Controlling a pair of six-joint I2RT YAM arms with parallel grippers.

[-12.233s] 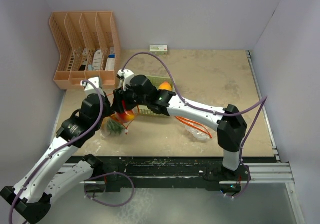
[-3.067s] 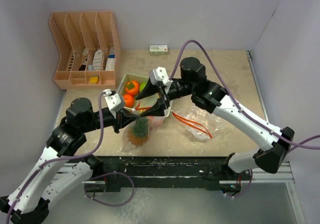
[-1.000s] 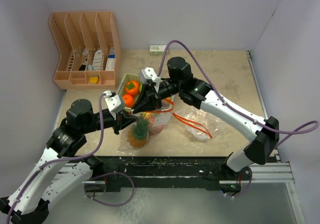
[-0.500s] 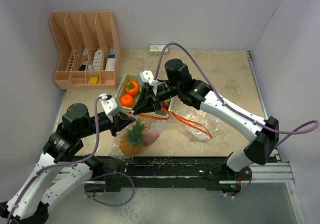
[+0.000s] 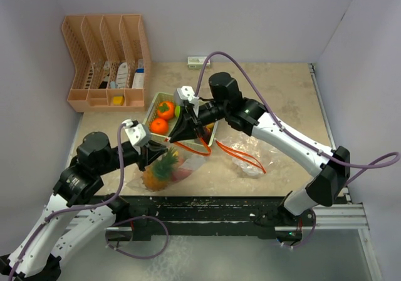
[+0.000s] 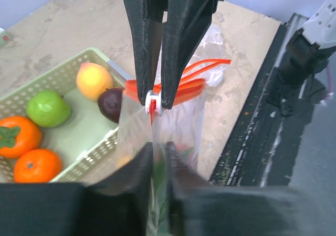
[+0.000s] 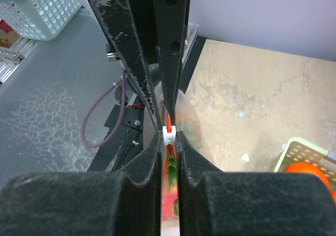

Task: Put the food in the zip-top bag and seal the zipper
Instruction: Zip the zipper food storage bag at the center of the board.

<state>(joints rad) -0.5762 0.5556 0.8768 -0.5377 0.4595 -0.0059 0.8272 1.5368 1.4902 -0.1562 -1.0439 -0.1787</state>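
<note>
Left claw (image 6: 159,152) and right claw (image 6: 153,102) were tip to tip at the zip-top bag (image 6: 181,115), over the surface (image 5: 276,106).

The left claw was slightly open at the bag's top edge. The right claw, meeting it head-on, was clenched on the white slider (image 6: 151,100) of the orange zipper (image 6: 194,86). The bag dropped away below them, just beside the green basket (image 6: 37,83). The pineapple (image 5: 156,174) sat inside the bag with something red, possibly the pepper. In the basket lay two oranges (image 6: 34,165), the lime (image 6: 48,108), the mango (image 6: 94,81) and the dark purple fruit (image 6: 111,103).
</note>
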